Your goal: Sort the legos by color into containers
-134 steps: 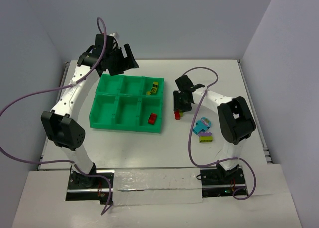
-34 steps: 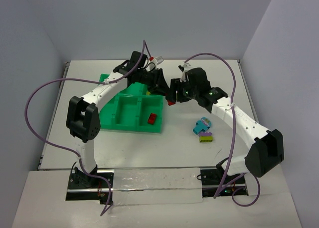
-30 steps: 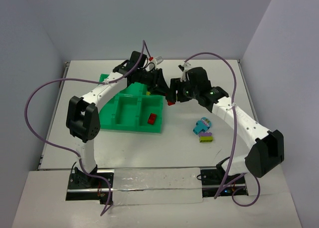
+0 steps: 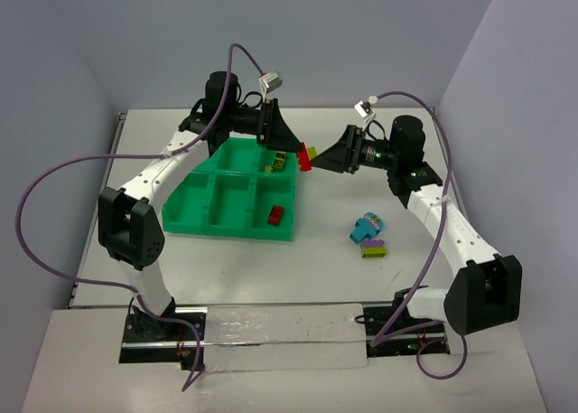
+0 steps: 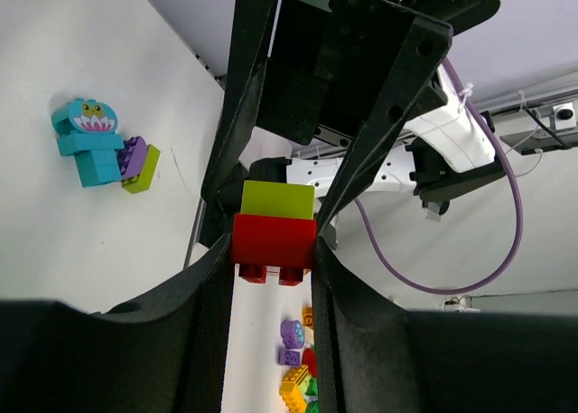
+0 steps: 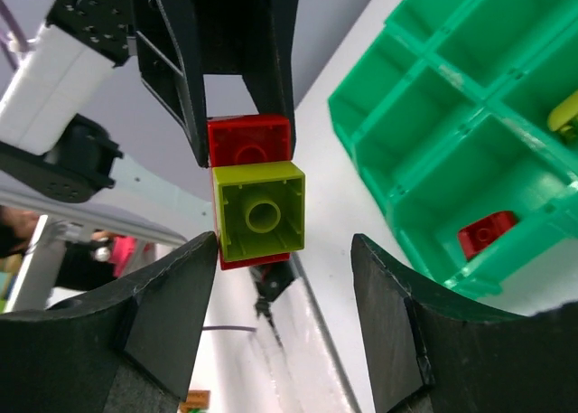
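Note:
A red lego (image 5: 274, 241) with a yellow-green lego (image 5: 278, 199) stuck to it hangs in the air beside the tray's far right corner, and my left gripper (image 5: 271, 250) is shut on the red one. In the top view this pair (image 4: 305, 155) sits between the left gripper (image 4: 291, 149) and the right gripper (image 4: 327, 160). The right wrist view faces the yellow-green lego (image 6: 262, 211). My right gripper (image 6: 284, 250) is open around it, with a clear gap on its right side. The green tray (image 4: 194, 205) holds a red lego (image 4: 275, 215) near right and yellow-green ones (image 4: 278, 163) far right.
A cyan lego (image 4: 368, 226) and a purple and yellow-green piece (image 4: 374, 248) lie on the white table right of the tray. Both arms arch over the table's far half, and purple cables loop above them. Grey walls close in the back and sides.
Both grippers have lifted, and the right one has moved toward the back. The right gripper is closing around the yellow-green lego, and the red and yellow-green pair stays in the left gripper.

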Motion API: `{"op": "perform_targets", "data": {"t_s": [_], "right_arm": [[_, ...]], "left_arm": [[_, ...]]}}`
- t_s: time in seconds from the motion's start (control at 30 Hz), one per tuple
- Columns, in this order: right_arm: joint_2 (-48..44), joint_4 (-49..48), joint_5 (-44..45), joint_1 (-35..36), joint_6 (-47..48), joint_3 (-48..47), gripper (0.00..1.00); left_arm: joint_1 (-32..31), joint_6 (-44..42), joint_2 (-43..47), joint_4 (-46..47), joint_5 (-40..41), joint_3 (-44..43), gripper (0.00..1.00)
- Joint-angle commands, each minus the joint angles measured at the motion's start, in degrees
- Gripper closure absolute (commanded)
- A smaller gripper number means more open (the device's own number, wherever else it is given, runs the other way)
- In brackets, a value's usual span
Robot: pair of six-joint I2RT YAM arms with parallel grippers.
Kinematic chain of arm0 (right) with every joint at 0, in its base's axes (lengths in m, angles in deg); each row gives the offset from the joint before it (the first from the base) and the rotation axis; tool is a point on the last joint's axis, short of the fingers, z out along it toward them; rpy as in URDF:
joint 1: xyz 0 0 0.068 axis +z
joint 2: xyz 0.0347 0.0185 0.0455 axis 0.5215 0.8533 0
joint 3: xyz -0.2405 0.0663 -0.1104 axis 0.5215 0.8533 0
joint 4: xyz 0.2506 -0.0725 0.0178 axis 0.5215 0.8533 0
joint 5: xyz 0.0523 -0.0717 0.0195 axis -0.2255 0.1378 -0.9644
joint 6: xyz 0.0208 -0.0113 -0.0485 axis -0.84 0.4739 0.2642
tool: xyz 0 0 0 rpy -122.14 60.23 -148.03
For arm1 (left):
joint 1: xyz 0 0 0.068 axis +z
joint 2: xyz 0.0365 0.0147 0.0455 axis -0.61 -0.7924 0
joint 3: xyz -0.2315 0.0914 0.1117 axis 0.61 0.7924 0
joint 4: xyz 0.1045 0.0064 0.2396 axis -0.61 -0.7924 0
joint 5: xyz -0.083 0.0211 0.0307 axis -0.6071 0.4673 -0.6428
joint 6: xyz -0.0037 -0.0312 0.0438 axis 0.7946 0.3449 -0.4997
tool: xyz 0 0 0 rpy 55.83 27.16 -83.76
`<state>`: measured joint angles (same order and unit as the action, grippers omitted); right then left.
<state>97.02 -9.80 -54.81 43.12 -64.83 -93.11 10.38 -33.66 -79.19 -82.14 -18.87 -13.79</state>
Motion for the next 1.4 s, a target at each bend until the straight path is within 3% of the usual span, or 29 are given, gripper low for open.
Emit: {"op": "perform_targets", "data": {"t_s": [0.0,0.63,0.8,0.93,0.97,1.03,1.37], "right_arm": [[1.03,-13.23,-3.97,-0.17,-8.09,1.92,0.35],[3.33,-30.24,-8.43,0.34,-20.93,2.84,0.62],[3.51,-31.6,-8.41,0.45,-22.33,2.65,0.64],[3.11,-31.57,-7.57,0.45,-22.09,2.87,0.79],[2.94,-31.29,-7.2,0.44,-21.81,3.13,0.92],[2.73,-30.03,-5.86,0.36,-20.8,3.51,0.99],[2.77,-26.13,-1.13,-0.69,-20.4,5.14,1.0]], "left_arm": [[0.04,1.37,1.88,4.0,-2.25,0.2,1.0],[0.06,1.6,1.67,4.26,-2.15,0.84,1.0],[0.04,1.26,1.8,4.2,-2.22,1.12,1.0],[0.05,0.85,2.01,3.88,-2.34,1.2,1.0],[0.14,0.37,2.11,3.35,-2.33,1.03,1.0],[0.34,-1.84,2.43,1.37,-1.96,0.59,1.0],[3.1,-13.89,5.15,-10.59,-1.11,2.49,1.0]]}}
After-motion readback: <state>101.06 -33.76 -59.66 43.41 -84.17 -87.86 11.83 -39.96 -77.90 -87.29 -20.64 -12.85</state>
